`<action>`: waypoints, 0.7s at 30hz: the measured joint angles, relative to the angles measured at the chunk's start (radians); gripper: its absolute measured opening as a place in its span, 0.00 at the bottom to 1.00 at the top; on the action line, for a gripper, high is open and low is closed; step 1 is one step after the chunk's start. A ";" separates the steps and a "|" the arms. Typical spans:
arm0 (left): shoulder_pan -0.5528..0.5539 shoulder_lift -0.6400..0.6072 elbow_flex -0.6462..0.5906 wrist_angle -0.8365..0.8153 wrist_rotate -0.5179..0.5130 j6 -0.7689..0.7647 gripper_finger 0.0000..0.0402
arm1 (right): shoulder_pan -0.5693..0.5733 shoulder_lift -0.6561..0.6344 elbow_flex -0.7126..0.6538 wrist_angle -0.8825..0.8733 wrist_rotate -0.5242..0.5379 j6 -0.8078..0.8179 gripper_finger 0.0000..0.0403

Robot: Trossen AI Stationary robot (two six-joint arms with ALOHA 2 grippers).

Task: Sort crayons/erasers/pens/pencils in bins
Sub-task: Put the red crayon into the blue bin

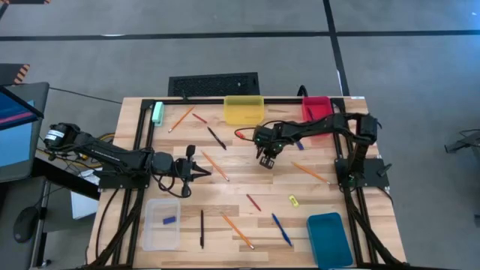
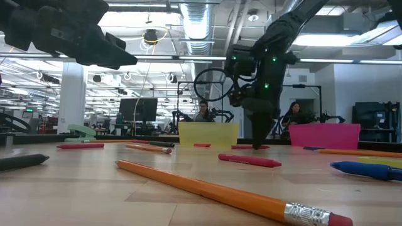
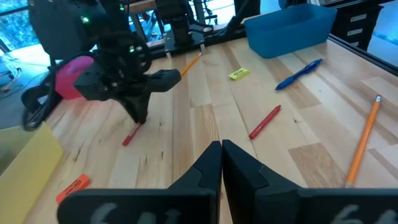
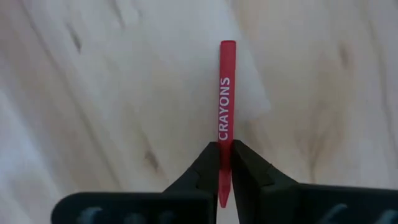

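Note:
My right gripper (image 1: 266, 160) points down at the table's middle, part open around a red crayon (image 4: 224, 106) printed CRAYONS. The left wrist view shows that crayon (image 3: 130, 135) under the right gripper (image 3: 138, 115). My left gripper (image 1: 201, 166) is shut, holds nothing and hovers left of centre, its fingers (image 3: 221, 163) aimed at the right gripper. Another crayon (image 1: 253, 202) and a yellow eraser (image 1: 292, 200) lie flat on the table. The yellow bin (image 1: 244, 109) and red bin (image 1: 316, 107) stand at the far edge, the teal bin (image 1: 328, 238) and clear bin (image 1: 162, 223) near. My right gripper has the red crayon near its pointed end (image 4: 224, 163) between the two fingers, which come from above, pointing down. The crayon runs out forward from between the fingers to its flat end (image 4: 227, 45). It lies low at the tabletop (image 2: 250, 147); whether it is lifted clear I cannot tell.
Orange pencils (image 1: 214, 166) (image 1: 181, 118) (image 1: 237, 231) (image 1: 310, 173), black pens (image 1: 216, 137) (image 1: 201, 229) and a blue pen (image 1: 281, 229) lie scattered. A blue eraser (image 1: 169, 220) sits in the clear bin. A pale-green block (image 1: 157, 112) lies far left; a keyboard (image 1: 214, 84) lies beyond the far edge.

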 joint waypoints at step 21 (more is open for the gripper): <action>0.000 0.000 0.000 0.000 0.000 0.000 0.01 | 0.300 -0.231 0.080 -0.417 0.061 0.358 0.10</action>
